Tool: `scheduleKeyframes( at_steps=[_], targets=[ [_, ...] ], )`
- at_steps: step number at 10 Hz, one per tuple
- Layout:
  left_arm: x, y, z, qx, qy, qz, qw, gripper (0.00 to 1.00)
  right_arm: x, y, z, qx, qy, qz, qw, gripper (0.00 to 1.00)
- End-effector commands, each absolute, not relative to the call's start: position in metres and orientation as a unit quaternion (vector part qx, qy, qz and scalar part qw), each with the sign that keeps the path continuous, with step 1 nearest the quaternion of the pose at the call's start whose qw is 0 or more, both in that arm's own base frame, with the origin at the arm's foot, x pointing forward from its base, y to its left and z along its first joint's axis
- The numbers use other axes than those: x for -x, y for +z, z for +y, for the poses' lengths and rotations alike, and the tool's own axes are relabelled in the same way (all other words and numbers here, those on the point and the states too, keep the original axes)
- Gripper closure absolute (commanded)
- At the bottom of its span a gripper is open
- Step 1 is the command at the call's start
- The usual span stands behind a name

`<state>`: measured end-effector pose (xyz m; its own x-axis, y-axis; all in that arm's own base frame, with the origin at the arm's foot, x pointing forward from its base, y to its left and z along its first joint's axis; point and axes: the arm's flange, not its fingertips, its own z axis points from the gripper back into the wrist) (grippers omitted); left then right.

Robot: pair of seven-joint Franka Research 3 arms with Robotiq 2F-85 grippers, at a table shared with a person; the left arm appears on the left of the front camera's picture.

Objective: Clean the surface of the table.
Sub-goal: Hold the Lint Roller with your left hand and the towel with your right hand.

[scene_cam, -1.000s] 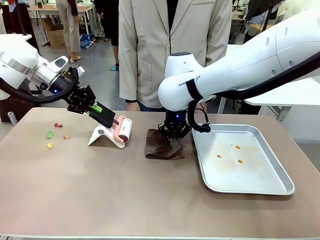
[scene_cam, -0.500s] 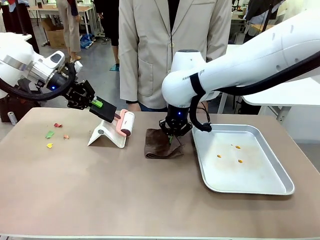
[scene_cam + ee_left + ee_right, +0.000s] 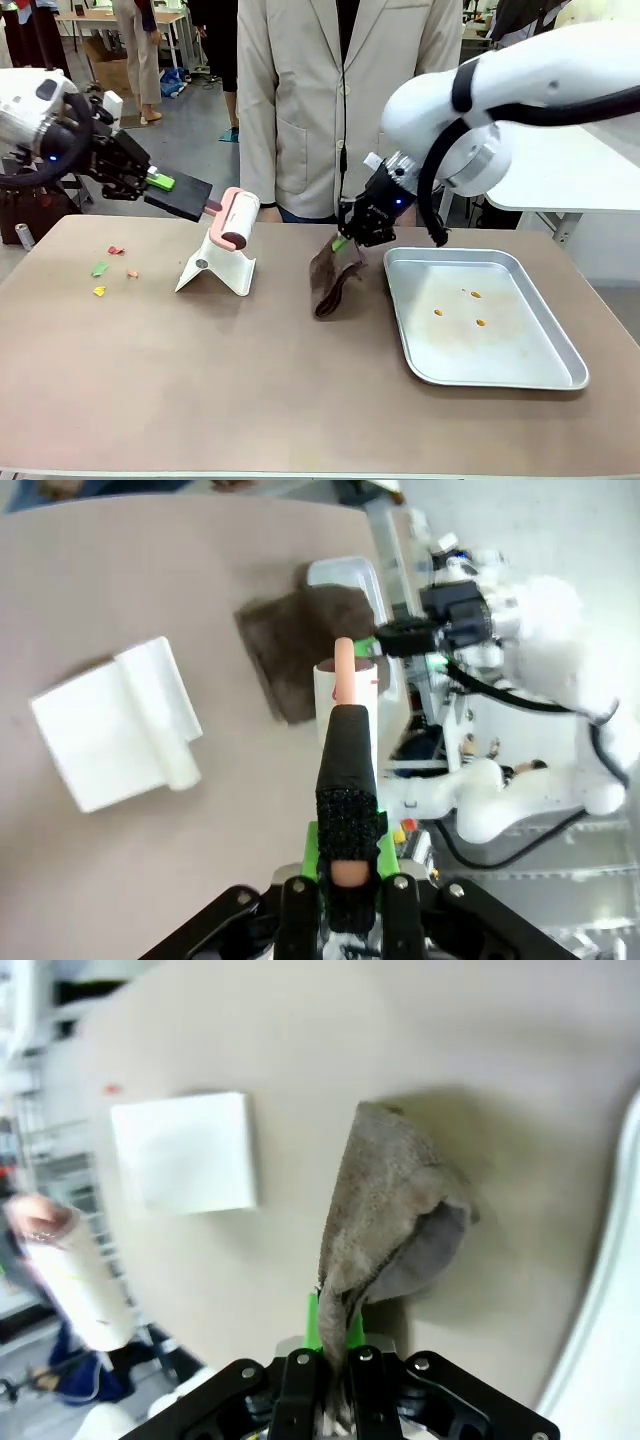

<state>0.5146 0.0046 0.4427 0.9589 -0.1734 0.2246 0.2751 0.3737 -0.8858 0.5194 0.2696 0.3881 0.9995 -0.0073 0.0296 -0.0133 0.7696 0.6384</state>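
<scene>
The taupe table [image 3: 250, 390] carries small coloured paper scraps [image 3: 100, 268] at its far left. My left gripper [image 3: 185, 198] is shut on the black handle of a lint roller [image 3: 238, 218], held in the air just above a white stand [image 3: 215, 270]. From the left wrist, the gripper [image 3: 347, 742] clamps the handle and the roller [image 3: 345, 683] points away. My right gripper [image 3: 347, 238] is shut on a brown cloth [image 3: 333, 278], which hangs down with its lower end touching the table. In the right wrist view the cloth [image 3: 390, 1230] droops from the gripper [image 3: 335, 1335].
A silver metal tray [image 3: 560, 350] with a few orange crumbs lies at the right, close to the cloth. A person in a beige jacket [image 3: 345, 100] stands at the far edge. The white stand [image 3: 185, 1150] sits left of the cloth.
My left gripper has lifted the lint roller off the stand, up and to the left. My right gripper has raised the brown cloth from flat on the table so that it hangs.
</scene>
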Motion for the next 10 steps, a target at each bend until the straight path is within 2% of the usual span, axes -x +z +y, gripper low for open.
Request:
scheduleKeyframes(
  at_steps=[1, 2, 4, 6, 7, 8, 9, 10],
  targets=[
    [-0.497, 0.446, 0.029, 0.577, -0.127, -0.065, 0.804, 1.0, -0.475, 0.381, 0.225, -0.488, 0.094, -0.02, 0.868, 1.0],
    [-0.488, 0.448, 0.052, 0.599, -0.114, -0.074, 0.789, 1.0, -0.461, 0.386, 0.204, -0.535, 0.127, -0.013, 0.835, 1.0],
    [-0.457, 0.453, 0.092, 0.635, -0.083, -0.1, 0.761, 1.0, -0.436, 0.397, 0.153, -0.601, 0.112, -0.009, 0.791, 1.0],
    [-0.423, 0.46, 0.126, 0.672, -0.039, -0.097, 0.733, 1.0, -0.409, 0.411, 0.094, -0.674, 0.053, 0.012, 0.736, 1.0],
    [-0.408, 0.463, 0.143, 0.682, -0.009, -0.088, 0.726, 1.0, -0.396, 0.416, 0.064, -0.695, 0.026, -0.011, 0.718, 1.0],
    [-0.394, 0.464, 0.165, 0.683, 0.005, -0.102, 0.723, 1.0, -0.383, 0.419, 0.035, -0.708, 0.014, -0.024, 0.705, 1.0],
    [-0.384, 0.458, 0.187, 0.655, -0.009, -0.103, 0.749, 1.0, -0.377, 0.418, 0.007, -0.721, 0.019, -0.031, 0.692, 1.0],
    [-0.375, 0.447, 0.216, 0.629, -0.075, -0.081, 0.769, 1.0, -0.373, 0.414, -0.021, -0.732, 0.005, -0.033, 0.68, 1.0]
  ],
)
